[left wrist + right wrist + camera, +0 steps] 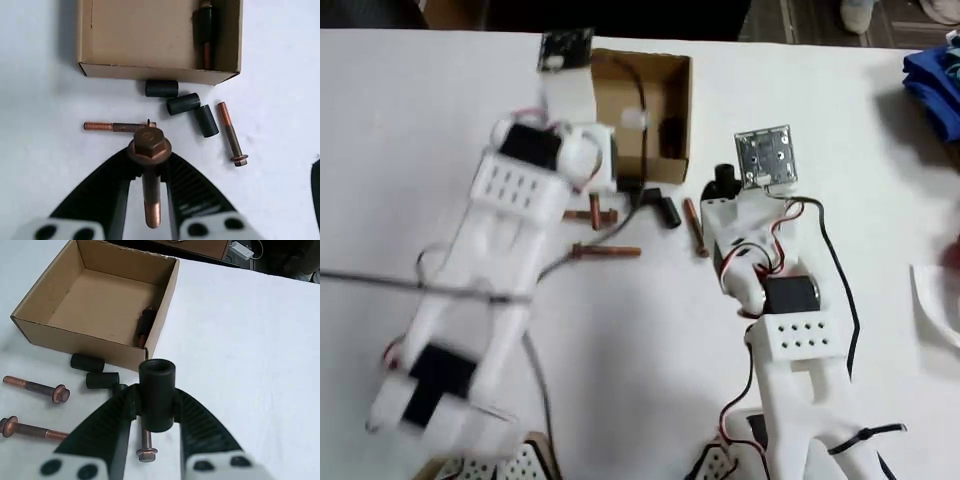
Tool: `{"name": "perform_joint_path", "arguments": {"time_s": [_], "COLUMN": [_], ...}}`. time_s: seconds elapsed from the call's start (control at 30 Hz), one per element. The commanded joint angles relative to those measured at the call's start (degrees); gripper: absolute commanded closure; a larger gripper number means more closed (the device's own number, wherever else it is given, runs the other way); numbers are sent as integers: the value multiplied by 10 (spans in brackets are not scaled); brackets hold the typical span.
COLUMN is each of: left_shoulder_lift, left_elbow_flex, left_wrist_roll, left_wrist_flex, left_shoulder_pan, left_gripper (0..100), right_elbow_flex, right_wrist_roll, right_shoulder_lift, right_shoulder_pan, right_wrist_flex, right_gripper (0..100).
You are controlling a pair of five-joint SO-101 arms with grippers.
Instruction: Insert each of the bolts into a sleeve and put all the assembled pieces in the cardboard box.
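Between the left fingers (120,176), closed tight, sits a copper bolt (151,150), gripped just under its hex head with the shaft running back toward the wrist. The right fingers (122,410) are clamped around a black sleeve (157,396), held upright with its open bore showing.

Seen from the high view, the cardboard box (678,90) stands at 12 o'clock on the white counter (650,350). One assembled piece (206,35) lies inside it against a side wall. Three loose sleeves (183,104) lie close together at the box's 6 o'clock, just outside its wall. A loose bolt (230,132) rests just beside them. A second loose bolt (112,126) lies flat on the counter near the held bolt's head.
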Motion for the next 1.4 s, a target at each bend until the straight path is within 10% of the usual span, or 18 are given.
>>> {"name": "perform_joint_path", "arguments": {"time_s": [0.0,0.2,0.6,1.37], "left_shoulder_lift": [-242,-470,-510,-324], "left_elbow_flex": [279,545,583,388], "left_wrist_roll": [8,5,4,-62], "left_wrist_flex": [-251,-572,-622,-628], "left_shoulder_pan": [-16,-34,19,129], "left_gripper": [976,975,974,973], "right_elbow_flex": [-4,70,366,383], "right_wrist_roll": [-5,-5,-4,-5], "right_shoulder_lift": [-24,-24,-18,-16], "right_shoulder_pan": [-2,-6,-38,-52], "right_wrist_flex": [-15,-118,-691,-699], "right_gripper": [978,978,978,978]}}
